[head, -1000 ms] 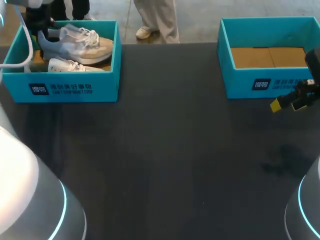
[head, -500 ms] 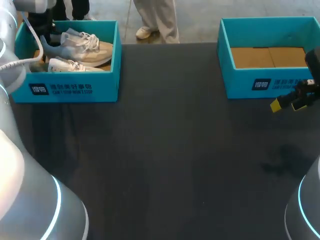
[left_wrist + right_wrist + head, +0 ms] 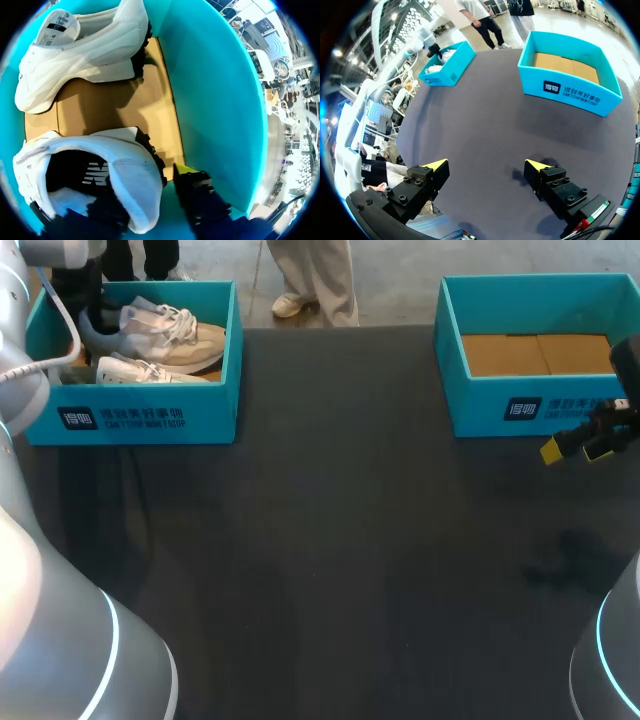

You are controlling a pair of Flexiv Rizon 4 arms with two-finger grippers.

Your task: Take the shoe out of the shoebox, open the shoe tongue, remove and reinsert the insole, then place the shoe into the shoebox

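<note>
The shoe (image 3: 75,165) stands in the left shoebox (image 3: 210,410) at the far left of the table (image 3: 330,540), its heel toward the box's far-left corner, where my left gripper (image 3: 145,187) sits right at that heel. Much of this is hard to read. Part of the left gripper is lost in the dark mouth of the shoe, the toe runs out of the wrist view, and I cannot tell whether the heel is gripped or merely has the gripper around it. A second shoe (image 3: 75,55) lies on the cardboard floor beside the first (paler, with the label inside its tongue showing). In the head view my left arm (image 3: 50,640) covers the box's near left corner and hides the gripper's lower end behind the box wall. My right gripper (image 3: 486,167) is cut off by the head view's right edge, with one yellow tip clear.

Compared with a second ago, my left arm has swung in across that near corner, which was then in plain sight. The shoe has shifted only slightly inside the box, and neither box has moved. The right gripper has kept its place.

The right gripper's fingers (image 3: 432,167) stand wide apart and hold nothing. They hang above bare table just in front of the right shoebox (image 3: 480,410), which shows only its cardboard floor.
</note>
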